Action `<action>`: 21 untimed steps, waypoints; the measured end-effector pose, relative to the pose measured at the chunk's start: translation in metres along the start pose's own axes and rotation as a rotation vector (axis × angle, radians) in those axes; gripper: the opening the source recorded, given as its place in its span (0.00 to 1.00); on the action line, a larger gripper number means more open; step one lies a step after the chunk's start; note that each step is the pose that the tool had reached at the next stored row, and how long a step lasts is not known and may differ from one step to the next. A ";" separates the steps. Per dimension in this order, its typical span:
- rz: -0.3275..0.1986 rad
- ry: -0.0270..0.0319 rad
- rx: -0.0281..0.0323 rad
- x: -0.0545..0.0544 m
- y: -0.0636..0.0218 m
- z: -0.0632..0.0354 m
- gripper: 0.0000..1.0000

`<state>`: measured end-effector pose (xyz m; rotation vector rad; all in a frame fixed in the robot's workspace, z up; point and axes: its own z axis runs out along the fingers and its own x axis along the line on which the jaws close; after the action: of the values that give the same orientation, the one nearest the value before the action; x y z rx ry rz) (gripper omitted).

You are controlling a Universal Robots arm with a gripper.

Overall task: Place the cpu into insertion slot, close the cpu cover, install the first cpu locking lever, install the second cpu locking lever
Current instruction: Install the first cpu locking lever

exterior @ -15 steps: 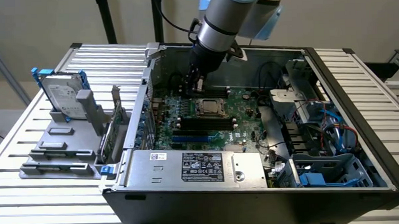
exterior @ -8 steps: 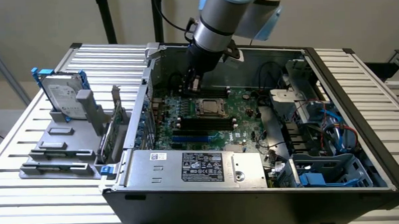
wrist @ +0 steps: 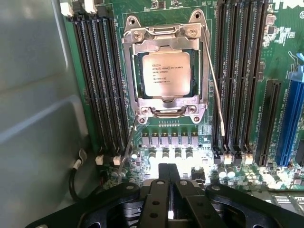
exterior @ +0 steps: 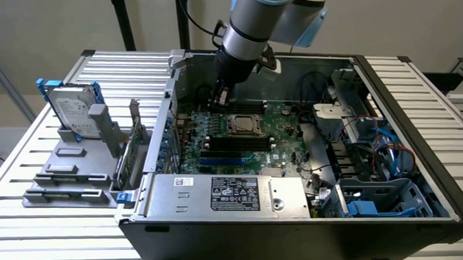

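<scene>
In the exterior view's upper middle, the gripper hangs inside the open computer case, fingers clenched on nothing. At mid-frame the cpu sits in the insertion slot, the cpu cover lying around its edges, memory slots close alongside.

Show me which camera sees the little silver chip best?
The wrist view. There the cpu faces the camera squarely and close up, printing visible on its face, with the cpu cover framing it. In the exterior view the cpu is just a small pale square on the green board.
</scene>
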<state>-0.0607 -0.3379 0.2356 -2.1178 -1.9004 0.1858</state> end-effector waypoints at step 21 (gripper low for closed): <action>0.145 0.1099 -0.0065 0.000 -0.0106 -0.0038 0.11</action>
<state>-0.0697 -0.3380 0.2423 -2.2230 -1.6896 0.0915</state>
